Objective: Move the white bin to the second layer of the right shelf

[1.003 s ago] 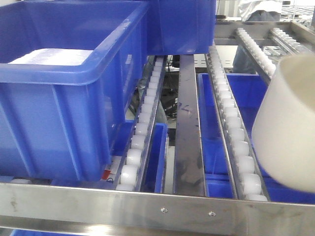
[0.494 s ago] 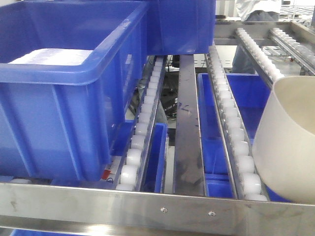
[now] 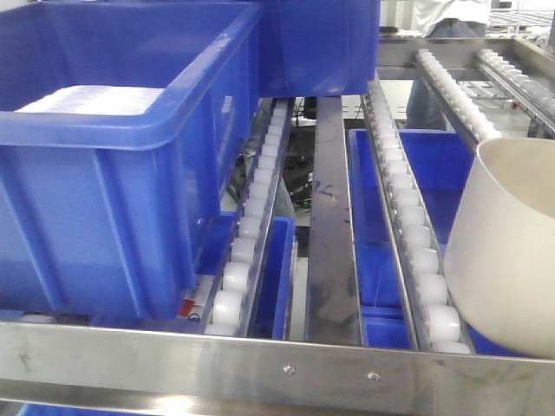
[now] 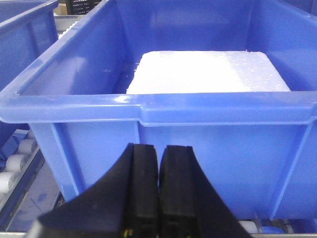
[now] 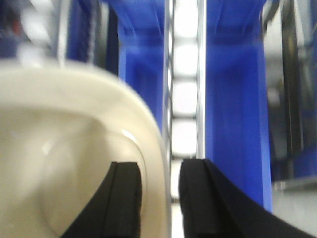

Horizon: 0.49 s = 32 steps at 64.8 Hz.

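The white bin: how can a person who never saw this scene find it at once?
Look at the steel roller rack and follow its front rail rightward. At its right end stands the white bin, held by the right gripper. It alone is cream and rounded; its neighbours are blue crates.

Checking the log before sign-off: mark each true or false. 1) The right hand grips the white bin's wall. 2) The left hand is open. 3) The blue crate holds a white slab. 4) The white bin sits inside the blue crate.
1) True: the right hand has one finger inside the white bin, one outside.
2) False: the left hand is shut, holding nothing.
3) True: the blue crate holds a white slab.
4) False: it is apart, at the roller rack's right.
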Tool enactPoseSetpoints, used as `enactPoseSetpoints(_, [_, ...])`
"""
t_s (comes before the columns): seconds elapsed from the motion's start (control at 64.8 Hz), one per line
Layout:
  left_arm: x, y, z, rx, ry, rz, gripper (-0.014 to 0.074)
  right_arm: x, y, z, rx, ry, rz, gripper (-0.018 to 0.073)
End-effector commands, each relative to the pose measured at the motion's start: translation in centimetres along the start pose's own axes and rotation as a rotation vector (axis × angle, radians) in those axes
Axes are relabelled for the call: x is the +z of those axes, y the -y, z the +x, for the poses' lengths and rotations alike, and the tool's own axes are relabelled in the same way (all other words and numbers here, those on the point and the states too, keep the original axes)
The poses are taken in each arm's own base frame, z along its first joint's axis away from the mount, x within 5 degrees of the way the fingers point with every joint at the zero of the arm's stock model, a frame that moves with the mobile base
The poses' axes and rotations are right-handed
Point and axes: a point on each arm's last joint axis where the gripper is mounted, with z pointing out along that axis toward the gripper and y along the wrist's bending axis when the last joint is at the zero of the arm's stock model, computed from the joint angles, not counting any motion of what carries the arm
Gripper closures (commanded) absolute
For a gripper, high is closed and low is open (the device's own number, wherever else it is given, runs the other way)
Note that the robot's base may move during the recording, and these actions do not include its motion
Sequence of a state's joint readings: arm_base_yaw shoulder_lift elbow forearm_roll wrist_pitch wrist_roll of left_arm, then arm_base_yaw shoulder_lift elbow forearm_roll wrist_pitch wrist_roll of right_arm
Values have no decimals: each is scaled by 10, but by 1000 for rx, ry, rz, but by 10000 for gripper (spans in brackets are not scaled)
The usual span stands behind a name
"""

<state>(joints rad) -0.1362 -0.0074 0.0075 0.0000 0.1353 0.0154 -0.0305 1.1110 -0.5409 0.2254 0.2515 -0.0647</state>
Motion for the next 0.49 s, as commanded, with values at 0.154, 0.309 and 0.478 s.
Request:
enactPoseSetpoints(0.154, [1, 0, 4, -3, 64, 0, 512, -55, -5, -20, -31, 248, -26, 252])
enactPoseSetpoints(0.309, [1, 0, 4, -3, 64, 0, 512, -74, 0, 0, -48, 398, -19, 419])
enactPoseSetpoints(0.478, [1, 0, 4, -3, 64, 0, 512, -84, 6, 28, -52, 563, -10, 508])
